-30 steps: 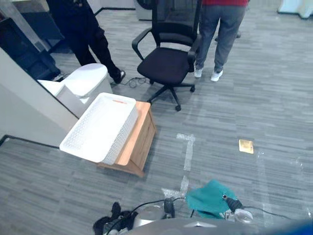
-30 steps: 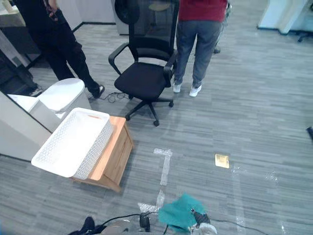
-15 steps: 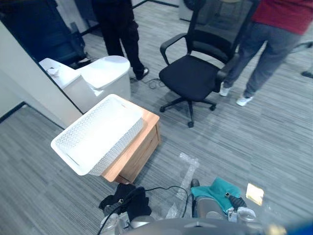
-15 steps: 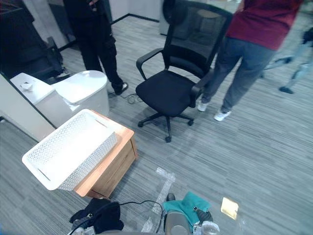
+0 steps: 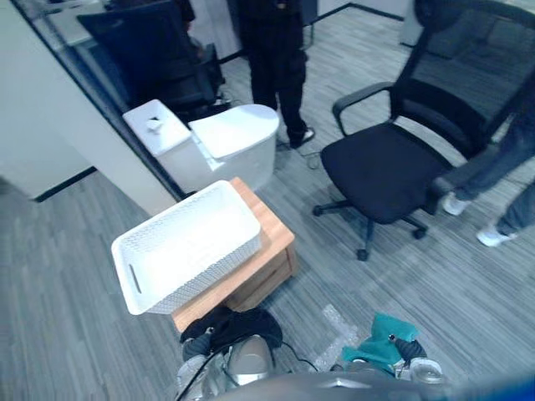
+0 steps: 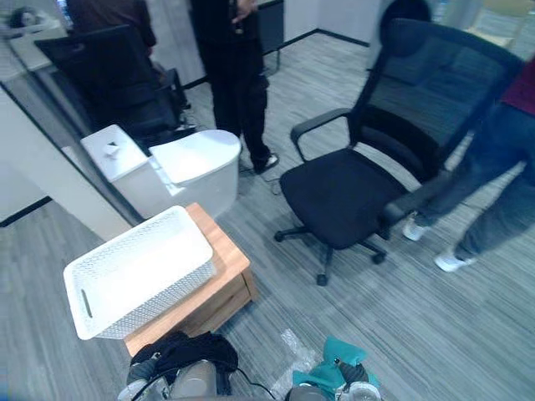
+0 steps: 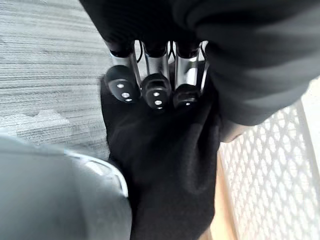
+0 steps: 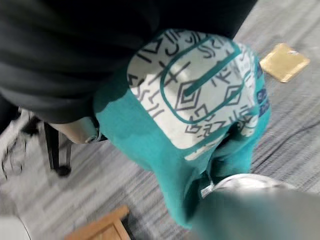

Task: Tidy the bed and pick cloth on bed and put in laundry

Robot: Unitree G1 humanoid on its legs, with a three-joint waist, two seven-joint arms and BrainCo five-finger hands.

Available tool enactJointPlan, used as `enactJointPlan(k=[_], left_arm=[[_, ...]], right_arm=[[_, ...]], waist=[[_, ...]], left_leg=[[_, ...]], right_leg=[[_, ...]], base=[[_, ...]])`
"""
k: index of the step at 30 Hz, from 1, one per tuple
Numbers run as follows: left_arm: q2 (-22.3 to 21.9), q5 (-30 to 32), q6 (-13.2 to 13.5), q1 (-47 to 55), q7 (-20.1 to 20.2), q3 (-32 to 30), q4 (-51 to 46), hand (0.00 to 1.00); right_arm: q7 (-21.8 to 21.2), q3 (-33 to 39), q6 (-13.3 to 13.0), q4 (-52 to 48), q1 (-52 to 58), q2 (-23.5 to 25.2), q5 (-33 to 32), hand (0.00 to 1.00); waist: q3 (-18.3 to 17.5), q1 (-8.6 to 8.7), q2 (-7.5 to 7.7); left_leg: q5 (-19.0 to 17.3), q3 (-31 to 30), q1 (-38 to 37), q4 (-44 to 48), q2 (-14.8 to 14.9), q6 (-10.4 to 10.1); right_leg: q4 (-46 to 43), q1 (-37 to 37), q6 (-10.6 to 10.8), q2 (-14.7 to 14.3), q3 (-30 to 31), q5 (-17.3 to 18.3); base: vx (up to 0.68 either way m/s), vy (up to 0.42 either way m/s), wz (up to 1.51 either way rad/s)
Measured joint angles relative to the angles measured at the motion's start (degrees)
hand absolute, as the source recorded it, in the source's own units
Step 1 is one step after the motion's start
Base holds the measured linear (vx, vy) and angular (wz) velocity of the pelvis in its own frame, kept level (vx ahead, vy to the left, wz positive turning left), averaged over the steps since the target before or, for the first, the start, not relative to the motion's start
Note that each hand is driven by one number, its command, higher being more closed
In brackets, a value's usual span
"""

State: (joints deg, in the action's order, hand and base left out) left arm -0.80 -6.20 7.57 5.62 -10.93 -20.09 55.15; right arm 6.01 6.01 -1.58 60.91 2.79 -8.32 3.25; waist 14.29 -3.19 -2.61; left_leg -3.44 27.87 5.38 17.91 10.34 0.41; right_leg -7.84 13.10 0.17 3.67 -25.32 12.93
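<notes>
Both cloths are soft, light and limp, so I expect them to sag and swing from whatever point holds them. A bunched fistful near the middle should hold better than a pinch at a hem, which could slip free. The black cloth point(image 7: 170, 165) is in my left hand point(image 7: 156, 92), whose fingers are curled into a gathered fold. The rest hangs loose below, low over the floor point(image 5: 75, 317) and just beside the near edge of the wooden bench point(image 5: 272, 266). The white laundry basket point(image 5: 188, 246) sits on that bench, tilted and overhanging its left edge, and its perforated wall shows close beside the black cloth in the left wrist view. The teal cloth point(image 8: 145, 140), with a white printed patch, drapes over my right hand point(image 8: 100, 45). It hides the grip, so I cannot tell whether that hand is closed on it. It hangs low, apart from the bench's right edge. Both arms are tucked in close.
</notes>
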Motion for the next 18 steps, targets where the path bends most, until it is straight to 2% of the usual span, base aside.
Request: enactJointPlan(k=[1,3,4,6,7,8,9,10,11,12,13,14,15,17,18], left_arm=[[1.18,-0.01,0.01,0.22,-0.07,0.64,0.85,1.00],[3.12,-0.02,-0.07,0.65,-0.25,2.04,2.67,1.00],[3.57,0.02,-0.35,0.98,-0.20,2.19,3.04,1.00],[4.08,0.05,-0.74,1.97,-0.21,2.18,4.42,1.00],[4.26,0.13,-1.12,3.09,-0.24,2.80,4.85,1.00],[5.24,0.22,-1.68,3.36,-0.22,4.50,4.90,1.00],[5.33,0.41,-1.88,3.34,-0.21,4.84,4.89,1.00],[5.16,0.85,-1.90,3.35,-0.18,4.84,4.89,1.00],[4.81,1.18,-1.87,3.38,-0.17,4.21,4.88,1.00],[4.68,1.20,-1.88,3.41,-0.20,3.85,4.88,1.00],[4.56,1.22,-1.80,3.76,-0.17,2.40,4.80,1.00],[4.77,1.23,-1.60,4.11,-0.17,1.43,4.64,1.00],[4.54,1.19,-1.74,4.20,-0.43,-0.35,5.56,1.00],[2.40,1.19,-1.72,6.36,-0.43,-1.81,5.83,1.00],[1.92,1.19,-1.72,7.00,-0.41,-2.30,5.81,1.00]], right_arm=[[0.23,0.83,0.02,1.02,-0.05,0.71,0.09,1.00],[0.38,1.80,0.06,1.92,0.26,2.05,0.24,1.00],[0.35,2.21,0.05,1.92,0.21,2.80,0.28,1.00],[0.37,3.22,0.02,2.05,0.31,3.27,0.31,1.00],[0.20,4.31,-0.06,1.83,0.34,3.36,0.31,1.00],[0.03,4.62,-0.08,1.46,0.31,3.52,0.29,1.00],[-0.19,4.60,-0.15,1.05,0.36,3.48,0.16,1.00],[-0.40,4.58,-0.23,0.38,0.40,3.41,-0.16,1.00],[-0.51,4.59,-0.63,0.02,0.47,3.50,-0.66,1.00],[-0.50,4.55,-0.71,-0.18,0.60,3.58,-0.90,1.00],[-0.42,4.24,-1.00,-0.47,1.42,4.11,-1.24,1.00],[-0.41,4.19,-1.25,-0.38,1.80,4.77,-1.68,1.00],[-0.32,4.43,-1.23,0.35,1.69,5.06,-2.43,1.00],[-0.26,4.23,-1.35,-0.51,1.79,3.74,-2.66,1.00],[-0.22,4.29,-1.34,-1.05,1.70,3.61,-3.18,1.00]], waist=[[-1.34,0.28,1.03],[-2.25,-0.01,3.57],[-2.28,-0.17,3.93],[-2.37,-0.52,4.56],[-2.40,-0.09,4.42],[-2.37,0.74,4.62],[-2.33,1.08,4.49],[-2.29,1.56,4.12],[-2.28,1.80,4.11],[-2.26,2.17,4.16],[-2.75,2.32,5.15],[-3.11,2.00,6.85],[-3.09,0.57,6.94],[-4.33,0.36,4.14],[-4.08,0.67,3.43]], left_leg=[[0.17,0.73,-1.69,-4.33,-2.57,1.42],[2.82,-2.26,-5.00,-12.29,-6.62,1.68],[3.38,-3.54,-6.53,-14.40,-7.60,1.58],[3.40,-6.45,-10.33,-17.29,-9.29,1.57],[1.97,-10.37,-12.55,-17.60,-9.63,1.94],[1.64,-13.79,-13.17,-17.42,-9.46,1.81],[1.64,-15.69,-13.47,-17.44,-9.09,1.81],[1.67,-18.69,-13.57,-17.36,-8.28,1.75],[1.69,-21.25,-13.39,-17.20,-7.87,1.66],[1.70,-22.54,-13.40,-17.16,-7.85,0.96],[1.35,-25.04,-13.40,-17.21,-8.92,-0.55],[1.09,-25.53,-13.70,-17.51,-10.27,-1.29],[0.68,-25.66,-15.13,-18.17,-10.23,-2.46],[0.29,-23.93,-15.27,-18.21,-7.46,-3.52],[-0.01,-23.15,-15.11,-17.22,-6.90,-3.96]], right_leg=[[-0.66,0.55,1.11,1.09,-1.83,0.65],[-3.75,0.73,1.70,3.20,-3.28,0.98],[-5.58,1.08,1.72,3.83,-3.70,0.97],[-15.00,0.76,2.88,6.21,-3.85,0.51],[-31.34,-4.25,3.66,9.20,-1.32,-2.31],[-38.19,-8.26,3.34,8.82,4.11,1.28],[-38.91,-9.86,3.39,7.59,6.44,3.22],[-37.25,-12.73,3.26,4.90,11.72,5.56],[-32.70,-14.73,3.12,2.23,18.76,6.38],[-29.27,-15.00,3.30,1.36,22.24,6.27],[-19.81,-14.29,3.92,1.72,27.29,3.86],[-15.31,-14.64,4.04,3.74,27.91,0.26],[-13.86,-12.50,3.78,4.38,27.64,3.28],[-9.89,-10.42,3.01,2.41,25.73,2.35],[-8.62,-9.00,2.69,2.22,24.41,2.10]], base=[[0.28,0.191,1.28],[0.37,0.132,1.06],[0.44,0.157,1.05],[0.39,0.103,0.99],[0.35,-0.004,1.40],[0.32,-0.030,1.59],[0.26,-0.061,1.50],[0.19,-0.087,1.41],[0.18,-0.120,1.40],[0.11,-0.132,1.44],[-0.02,-0.088,1.06],[0.00,-0.170,0.87],[0.02,-0.196,0.24],[0.14,-0.195,0.14],[0.12,-0.100,0.57]])
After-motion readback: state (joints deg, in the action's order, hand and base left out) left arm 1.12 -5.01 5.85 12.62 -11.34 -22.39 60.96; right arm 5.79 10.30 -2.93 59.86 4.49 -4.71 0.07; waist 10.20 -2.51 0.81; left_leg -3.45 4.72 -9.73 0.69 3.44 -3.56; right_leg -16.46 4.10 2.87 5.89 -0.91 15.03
